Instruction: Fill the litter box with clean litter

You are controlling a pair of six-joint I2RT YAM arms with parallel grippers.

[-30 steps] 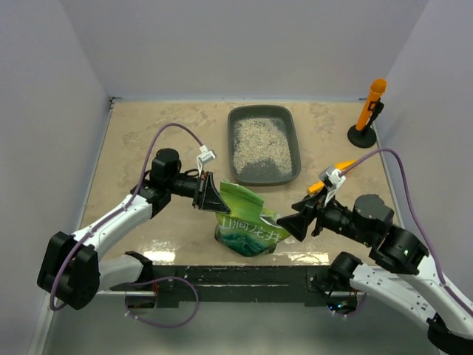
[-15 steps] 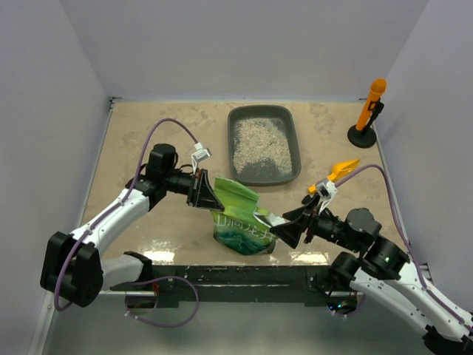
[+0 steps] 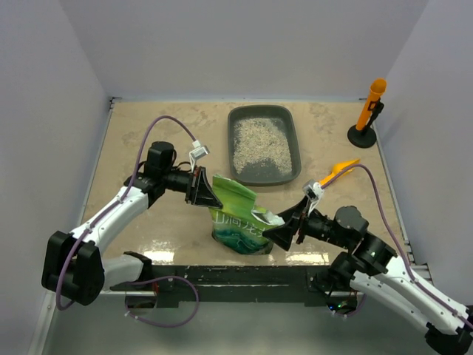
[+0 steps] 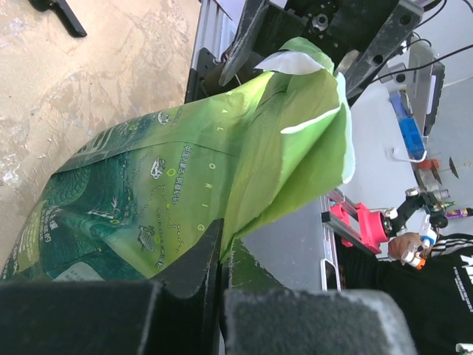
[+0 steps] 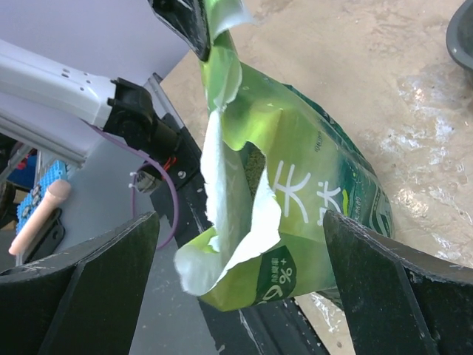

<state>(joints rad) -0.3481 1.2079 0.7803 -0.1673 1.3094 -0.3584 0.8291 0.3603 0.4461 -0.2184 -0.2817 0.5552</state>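
Observation:
The litter box (image 3: 263, 109), a dark grey tray, sits at the back centre with clean litter (image 3: 260, 142) spread inside it. A glossy green bag (image 3: 240, 218) stands near the front edge, its top torn open. My left gripper (image 3: 203, 188) is shut on the bag's upper left edge; in the left wrist view the green film (image 4: 185, 170) is pinched between the jaws (image 4: 220, 229). My right gripper (image 3: 277, 233) is open at the bag's right side. In the right wrist view its wide jaws (image 5: 240, 222) straddle the bag's (image 5: 310, 192) torn flap without touching it.
An orange scoop (image 3: 338, 171) lies on the table right of the tray. An orange-handled tool stands in a black holder (image 3: 369, 111) at the back right corner. White walls enclose three sides, and a black rail (image 3: 236, 277) runs along the front edge.
My right gripper has slid left and toward the front, up against the bag's right corner, and its jaws have spread wider. The left gripper has drawn the bag's top slightly left.

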